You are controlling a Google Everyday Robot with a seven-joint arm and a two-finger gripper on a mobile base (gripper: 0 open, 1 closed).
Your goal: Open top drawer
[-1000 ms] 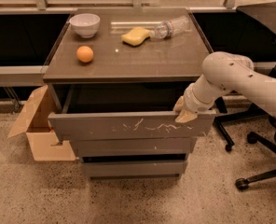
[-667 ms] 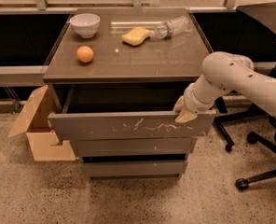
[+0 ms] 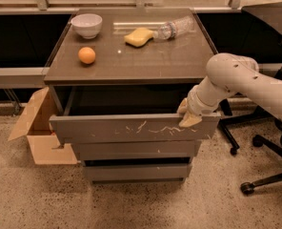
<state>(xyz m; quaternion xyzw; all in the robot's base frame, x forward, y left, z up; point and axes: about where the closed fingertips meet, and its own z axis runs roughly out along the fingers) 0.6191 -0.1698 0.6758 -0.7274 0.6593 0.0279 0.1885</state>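
Note:
The top drawer [image 3: 131,128] is a wide grey-brown front with white scratch marks across its middle. It stands pulled out from the cabinet, with a dark gap showing behind its top edge. My gripper [image 3: 186,114] is at the drawer's right end, its pale fingers hooked over the top edge of the front. The white arm reaches in from the right.
On the cabinet top [image 3: 146,61] lie a white bowl [image 3: 86,25], an orange [image 3: 86,55], a yellow sponge [image 3: 138,36] and a plastic bottle [image 3: 176,27] on its side. An open cardboard box [image 3: 36,132] stands at the left. Office chair legs [image 3: 260,161] stand at the right.

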